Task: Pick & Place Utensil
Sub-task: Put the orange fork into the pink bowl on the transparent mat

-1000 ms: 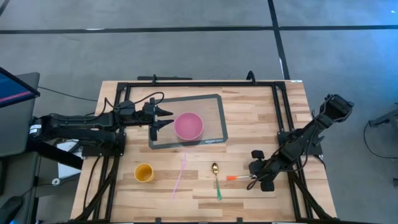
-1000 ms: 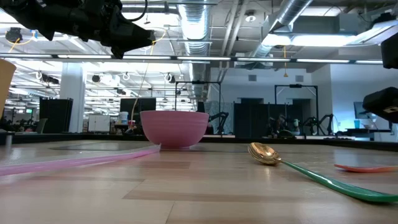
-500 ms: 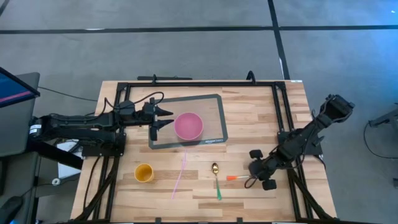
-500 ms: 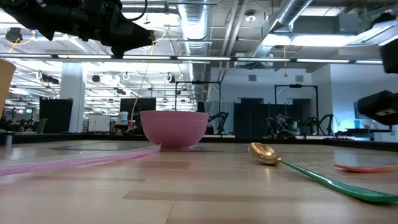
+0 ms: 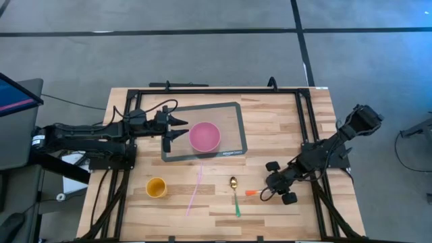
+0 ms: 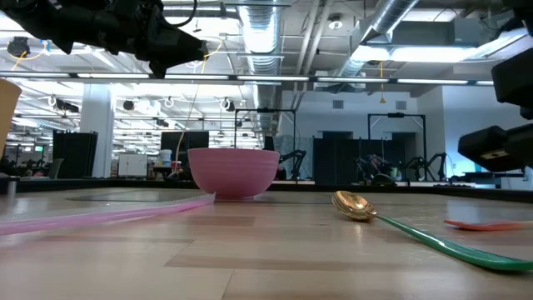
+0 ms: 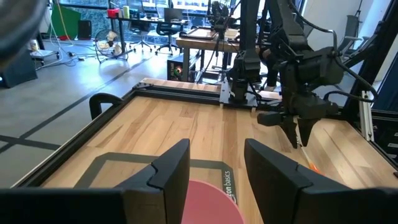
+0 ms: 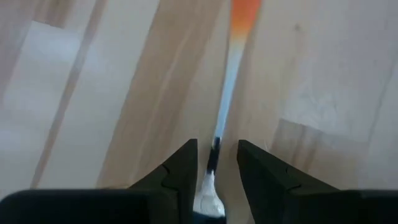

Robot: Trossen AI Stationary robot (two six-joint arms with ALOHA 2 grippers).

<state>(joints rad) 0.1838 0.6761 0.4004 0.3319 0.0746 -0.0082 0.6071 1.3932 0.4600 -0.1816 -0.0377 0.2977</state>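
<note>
Light wooden slatted table (image 5: 270,121) with black metal frame. Grey silicone mat (image 5: 233,125) sits on the far centre part, round pink plastic bowl (image 5: 204,136) on it.

Left arm (image 5: 81,138) lies along the table's left side. Left gripper (image 5: 178,127) hovers at the mat's left edge just beside the bowl, fingers (image 7: 169,169) spread apart, nothing between them.

Right arm (image 5: 337,145) reaches in from the right edge toward the near centre. Right gripper (image 5: 270,187) is low over the table; fingers (image 8: 180,169) narrowly parted and straddling the thin handle of the orange-tipped utensil (image 5: 251,193). Can't tell whether the pads touch it. The utensil lies flat on the wood, orange end pointing away from the gripper toward the spoon.

Gold-bowled spoon with green handle (image 5: 235,196) lies on the table just left of the orange tip, apart from it. Long pink straw (image 5: 196,189) lies left of the spoon, one end near the mat's near edge. Small yellow cup (image 5: 156,187) stands upright near the front left, well apart from the straw.
</note>
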